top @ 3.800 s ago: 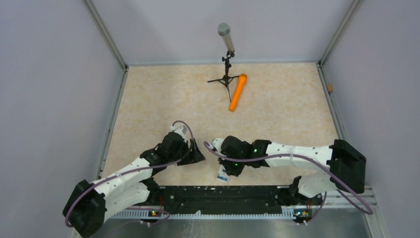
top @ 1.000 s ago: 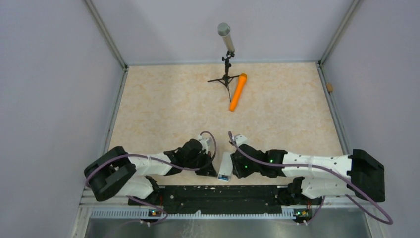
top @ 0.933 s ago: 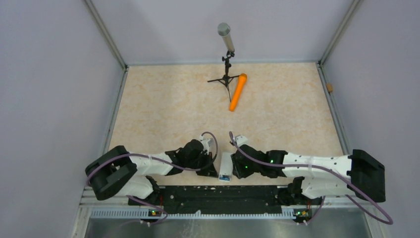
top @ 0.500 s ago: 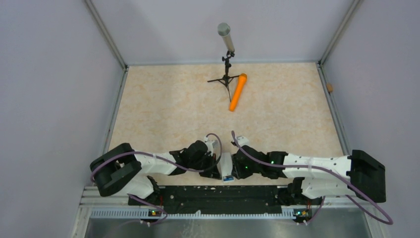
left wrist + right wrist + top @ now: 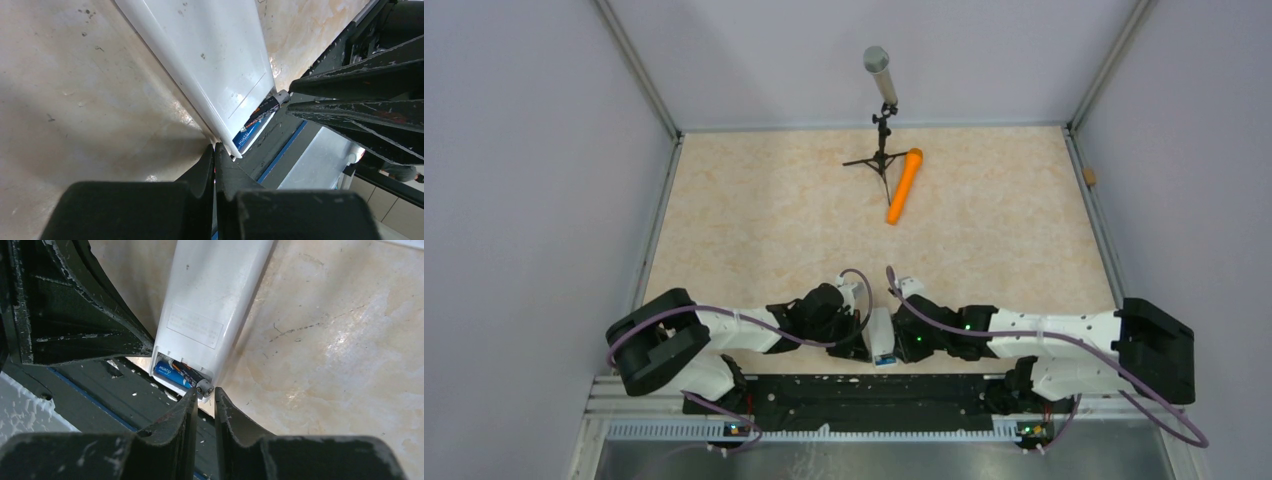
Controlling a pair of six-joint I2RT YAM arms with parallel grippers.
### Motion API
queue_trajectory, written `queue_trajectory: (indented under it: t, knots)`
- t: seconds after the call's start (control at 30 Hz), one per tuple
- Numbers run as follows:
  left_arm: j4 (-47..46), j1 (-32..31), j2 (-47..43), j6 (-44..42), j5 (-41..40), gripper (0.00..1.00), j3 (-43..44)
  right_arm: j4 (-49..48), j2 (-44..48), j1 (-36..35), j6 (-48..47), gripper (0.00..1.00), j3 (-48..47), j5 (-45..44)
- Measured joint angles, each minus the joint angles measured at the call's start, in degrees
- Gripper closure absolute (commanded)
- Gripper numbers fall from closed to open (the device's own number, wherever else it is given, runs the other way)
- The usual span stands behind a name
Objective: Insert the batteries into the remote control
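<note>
Where the table (image 5: 754,220) meets the black rail (image 5: 864,390) at its near edge, both arms lie low with their grippers nose to nose. Remote control (image 5: 881,330) lies flat between them, plain white back up, its near end just at the table's edge.

Near end of the remote, wrist views: compartment open, two batteries (image 5: 180,374) lying in it. One has a blue label; the other a dark body, metal cap poking past the remote's corner.

Left gripper (image 5: 214,152): fingers pressed together, only a hairline between them, nothing held. Tips sit against the remote's near corner, beside the blue battery.

Right gripper (image 5: 202,397): fingers almost together, a slim gap between, nothing seen in it. Tips are right at the dark battery's metal cap; whether they touch it, cannot tell.

Farther back, well apart from the arms: orange cylinder (image 5: 904,186) lying on the table, just beside a black tripod (image 5: 879,160) carrying a grey microphone (image 5: 877,72), tilted, near the back wall.
</note>
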State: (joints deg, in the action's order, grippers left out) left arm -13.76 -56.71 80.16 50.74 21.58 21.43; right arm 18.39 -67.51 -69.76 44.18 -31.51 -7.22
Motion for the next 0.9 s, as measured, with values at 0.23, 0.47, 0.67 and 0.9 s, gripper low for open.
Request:
queue_trajectory:
  t: [0.23,0.47,0.67,0.9]
  knots:
    - [0.0,0.0,0.0,0.2,0.0,1.00,0.0,-1.2,-1.4,0.0,-0.3,0.91,0.0,1.4]
    - [-0.4,0.0,0.3,0.3,0.1,1.00,0.0,-2.2,-3.1,0.0,-1.2,0.93,-0.3,2.5]
    - [-0.4,0.0,0.3,0.3,0.1,1.00,0.0,-1.8,-4.3,0.0,-2.3,0.93,-1.3,2.6]
    - [-0.4,0.0,0.4,0.3,0.3,1.00,0.0,0.3,-6.5,0.0,-3.3,0.95,-3.5,2.7]
